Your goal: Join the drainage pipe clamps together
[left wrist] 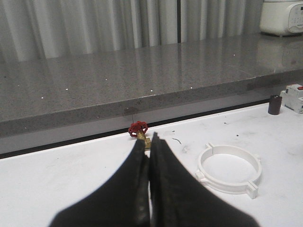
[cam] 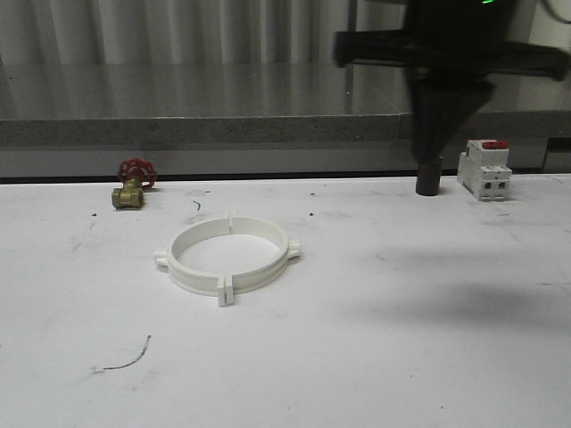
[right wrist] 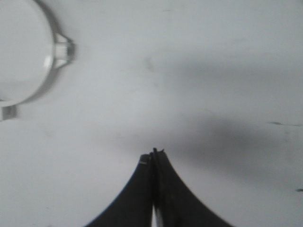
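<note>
The two white drainage pipe clamps (cam: 192, 275) lie flat on the white table as one ring, left of centre. Their end tabs meet at the near side and at the far side, and a small lug sticks out on each flank. In the left wrist view the ring (left wrist: 227, 184) rests off to one side of my left gripper (left wrist: 150, 142), which is shut with nothing in it and held above the table. My right gripper (right wrist: 154, 153) is also shut and empty, hovering over bare table, with the ring's rim (right wrist: 45, 78) at the picture's corner. The right arm (cam: 446, 80) hangs dark and blurred at the back right.
A brass valve with a red handwheel (cam: 132, 183) sits at the back left. At the back right stand a white breaker with a red top (cam: 484, 169) and a dark cylinder (cam: 429, 176). A grey counter ledge (cam: 178, 129) bounds the table's far edge. A thin dark mark shows near the front.
</note>
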